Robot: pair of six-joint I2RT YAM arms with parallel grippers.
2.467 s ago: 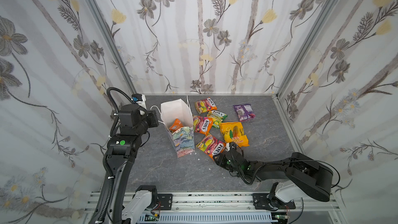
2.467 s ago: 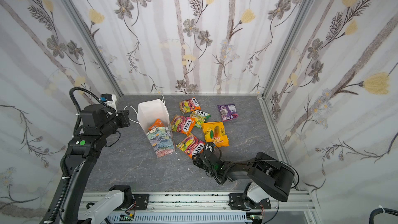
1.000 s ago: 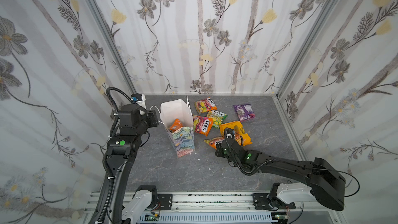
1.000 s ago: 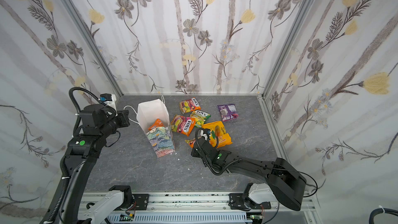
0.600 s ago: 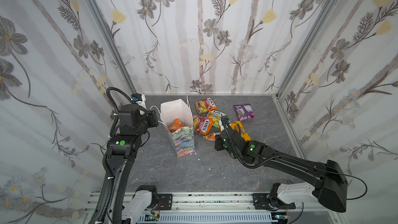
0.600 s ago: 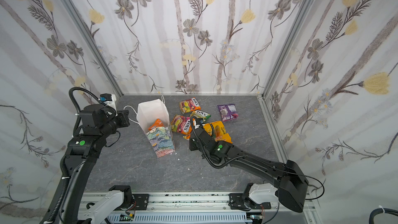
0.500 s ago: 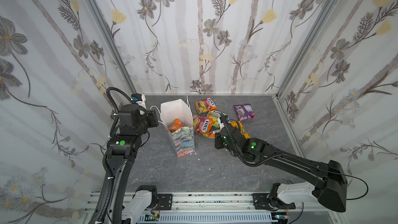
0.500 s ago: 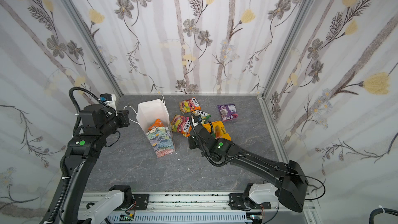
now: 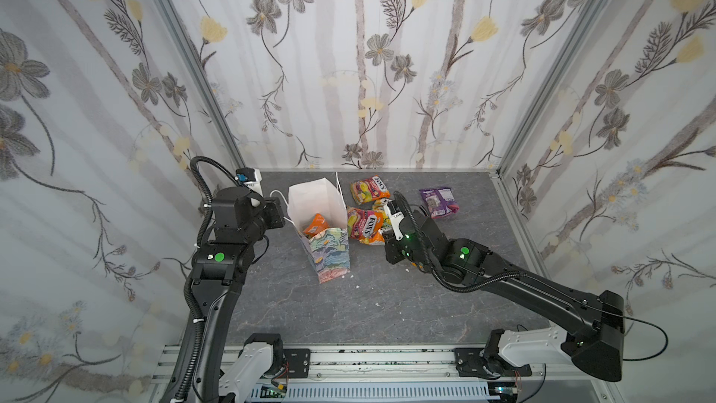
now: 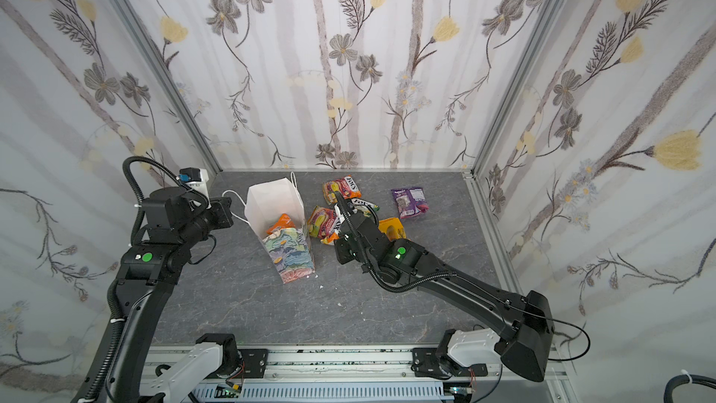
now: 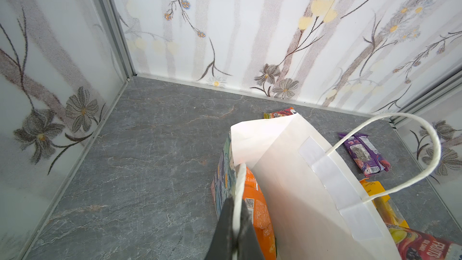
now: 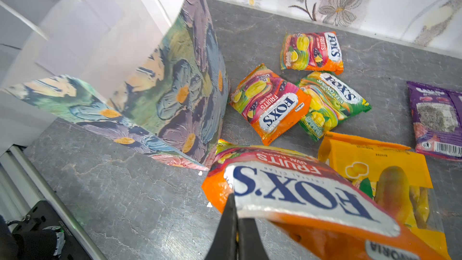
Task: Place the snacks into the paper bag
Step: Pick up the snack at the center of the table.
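Note:
The paper bag (image 9: 327, 251) stands upright with its mouth open, floral outside and white inside (image 11: 287, 171). My left gripper (image 11: 236, 223) is shut on its white cord handle (image 11: 240, 186) at the bag's left rim. An orange packet (image 9: 315, 223) lies inside the bag. My right gripper (image 12: 236, 211) is shut on the edge of an orange FOX'S packet (image 12: 300, 191), held above the table just right of the bag. Its fingertips are hidden under the wrist in both top views. More snacks lie on the table: an orange-pink FOX'S pack (image 12: 270, 106), a green FOX'S pack (image 12: 330, 101) and a yellow mango pack (image 12: 385, 171).
Another FOX'S pack (image 9: 370, 189) lies near the back wall and a purple packet (image 9: 439, 201) at the back right. Floral walls close in the grey table (image 9: 387, 304) on three sides. Small white crumbs (image 9: 358, 286) lie in front of the bag.
My right arm has lifted the FOX'S packet off the table's front and carried it back, close to the bag. The left arm and the bag have not moved.

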